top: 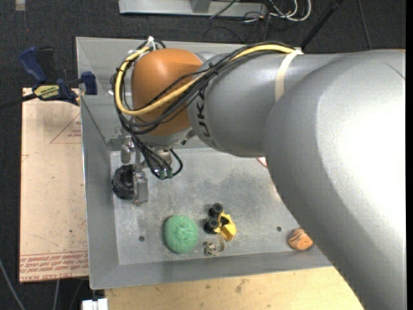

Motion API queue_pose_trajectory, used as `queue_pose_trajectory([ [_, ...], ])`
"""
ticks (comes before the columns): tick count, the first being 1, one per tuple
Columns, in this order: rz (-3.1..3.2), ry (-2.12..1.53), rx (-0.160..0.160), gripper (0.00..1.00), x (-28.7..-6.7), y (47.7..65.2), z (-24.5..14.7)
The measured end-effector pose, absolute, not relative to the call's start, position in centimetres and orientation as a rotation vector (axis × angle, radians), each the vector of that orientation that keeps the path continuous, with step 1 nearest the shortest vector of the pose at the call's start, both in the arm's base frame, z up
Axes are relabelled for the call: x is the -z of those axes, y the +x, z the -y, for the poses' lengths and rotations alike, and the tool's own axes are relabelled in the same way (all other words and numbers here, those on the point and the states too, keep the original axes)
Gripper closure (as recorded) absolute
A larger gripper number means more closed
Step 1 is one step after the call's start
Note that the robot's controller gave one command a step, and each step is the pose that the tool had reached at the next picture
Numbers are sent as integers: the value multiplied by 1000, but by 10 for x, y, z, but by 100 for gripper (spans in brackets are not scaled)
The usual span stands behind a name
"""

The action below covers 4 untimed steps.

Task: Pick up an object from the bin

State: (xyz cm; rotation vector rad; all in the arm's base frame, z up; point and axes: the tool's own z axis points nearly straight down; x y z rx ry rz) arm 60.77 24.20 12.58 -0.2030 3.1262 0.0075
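Looming closest, your grey arm (335,141) is hanging over the bin (97,192), and the fingers (139,189) are sitting low by the left wall, right beside a dark round lump (121,183). I'm not managing to tell if they're clenched or released. I'd say you're wanting a straight-up lift, staying off that wall. The green ball (181,233) is lying well apart.

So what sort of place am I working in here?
Probably a robotics lab test cell: a KUKA arm reaches into a grey metal bin, loose cables trail over dark carpet behind it, and the bin holds odd items such as a green ball and a yellow-and-black toy.
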Motion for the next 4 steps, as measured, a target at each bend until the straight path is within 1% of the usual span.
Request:
queue_pose_trajectory([
  [1,-3116,-320,-5,0,-74,603,-238],
  [2,-3132,-30,0,100,-75,615,-247],
  [4,-3134,-29,0,100,-78,614,-247],
])
